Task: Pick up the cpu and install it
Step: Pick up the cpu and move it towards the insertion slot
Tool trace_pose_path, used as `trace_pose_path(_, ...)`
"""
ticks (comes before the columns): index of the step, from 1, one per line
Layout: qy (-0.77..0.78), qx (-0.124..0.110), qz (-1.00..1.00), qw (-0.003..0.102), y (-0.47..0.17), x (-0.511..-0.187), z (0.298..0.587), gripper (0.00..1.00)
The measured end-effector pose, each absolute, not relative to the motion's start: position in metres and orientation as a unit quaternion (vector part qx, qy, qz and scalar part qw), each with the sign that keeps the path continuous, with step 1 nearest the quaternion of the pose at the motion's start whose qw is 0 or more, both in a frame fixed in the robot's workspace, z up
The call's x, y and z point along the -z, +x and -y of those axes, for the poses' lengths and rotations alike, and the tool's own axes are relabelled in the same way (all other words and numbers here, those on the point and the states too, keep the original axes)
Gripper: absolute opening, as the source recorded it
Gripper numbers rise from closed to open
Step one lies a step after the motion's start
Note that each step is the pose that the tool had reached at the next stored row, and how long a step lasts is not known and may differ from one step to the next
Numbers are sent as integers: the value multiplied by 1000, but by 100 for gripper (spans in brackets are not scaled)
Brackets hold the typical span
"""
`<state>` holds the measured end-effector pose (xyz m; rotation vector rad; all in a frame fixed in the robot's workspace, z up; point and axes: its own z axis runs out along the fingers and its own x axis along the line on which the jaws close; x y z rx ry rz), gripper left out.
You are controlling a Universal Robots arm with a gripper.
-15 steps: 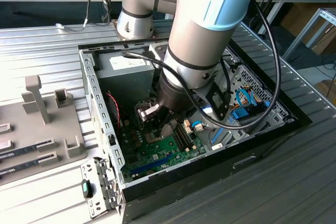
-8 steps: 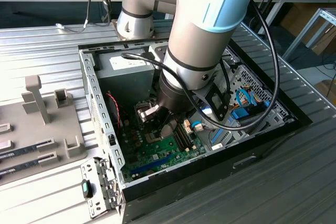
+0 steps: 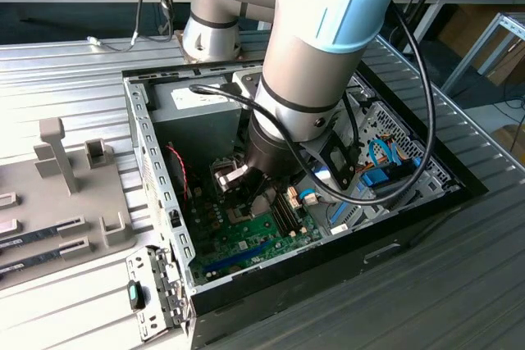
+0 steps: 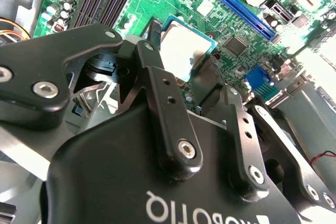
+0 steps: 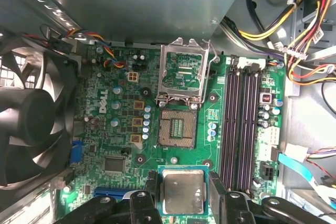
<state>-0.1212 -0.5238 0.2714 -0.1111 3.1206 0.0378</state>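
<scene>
The robot's black two-fingered hand (image 5: 184, 203) is closed narrowly on the cpu (image 5: 182, 191), a small flat square chip with a silvery-grey metal top and teal edge, gripped by two opposite edges. It hangs above the green motherboard (image 5: 121, 135), near the open socket (image 5: 178, 128) but not yet over it; whether it clears the board cannot be told.

Going left to right in the first wrist view: the large black case fan (image 5: 29, 124) sits well to one side; next comes the socket with its silvery metal retention frame (image 5: 185, 72) flipped up beyond it; then the long dark memory slots (image 5: 241, 129); last, the bundle of yellow, red and orange cables (image 5: 304, 24).

The likely risk is a skewed or offset drop, since bare contacts lie exposed in the socket and could bend. The raised frame and its lever stand close to the approach path and might catch a finger (image 4: 163, 108).
</scene>
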Motion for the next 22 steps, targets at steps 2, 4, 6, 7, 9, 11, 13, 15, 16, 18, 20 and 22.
trace_pose_path(2, -36, -12, -999, 9, -121, -271, 524, 47)
trace_pose_path(4, -36, -12, -999, 9, -121, -271, 524, 47)
trace_pose_path(6, -36, -12, -999, 9, -121, -270, 524, 47)
trace_pose_path(7, -36, -12, -999, 9, -121, -270, 524, 47)
trace_pose_path(9, -36, -12, -999, 9, -121, -269, 524, 47)
trace_pose_path(11, -36, -12, -999, 9, -121, -269, 524, 47)
trace_pose_path(13, -36, -12, -999, 9, -121, -268, 524, 47)
trace_pose_path(15, -36, -12, -999, 9, -121, -267, 524, 47)
trace_pose_path(16, -36, -12, -999, 9, -121, -267, 524, 47)
trace_pose_path(18, -36, -12, -999, 9, -121, -267, 524, 47)
trace_pose_path(20, -36, -12, -999, 9, -121, -266, 524, 47)
trace_pose_path(22, -36, -12, -999, 9, -121, -266, 524, 47)
